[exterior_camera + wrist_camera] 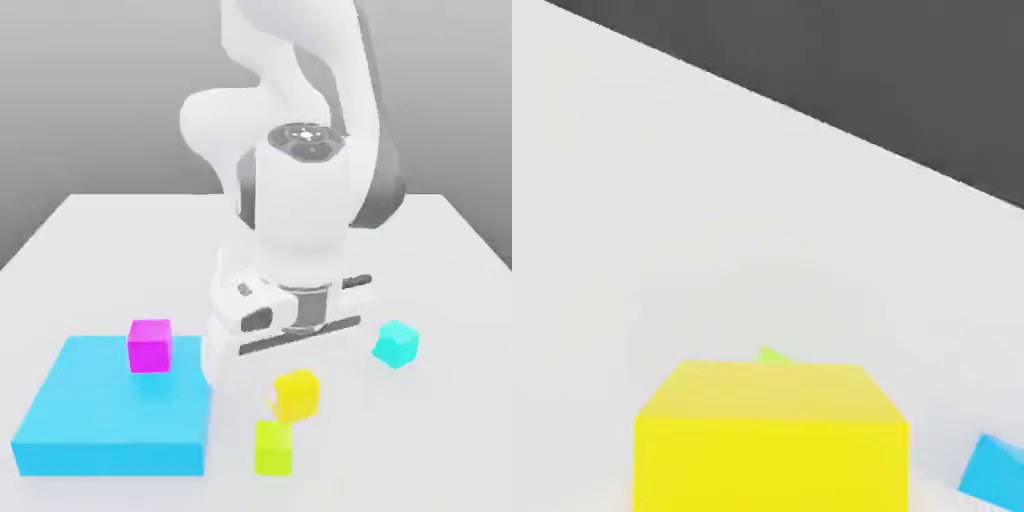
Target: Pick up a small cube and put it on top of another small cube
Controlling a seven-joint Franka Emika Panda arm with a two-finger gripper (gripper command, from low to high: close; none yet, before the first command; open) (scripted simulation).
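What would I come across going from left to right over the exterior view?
Flat blue block, with a magenta cube on it → small lime-yellow cube → small cyan cube.

Blue block [115,410], magenta cube [150,346], cyan cube [397,343]

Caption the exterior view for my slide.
Franka Panda gripping a golden-yellow cube near a lime-yellow cube; magenta cube on blue block.
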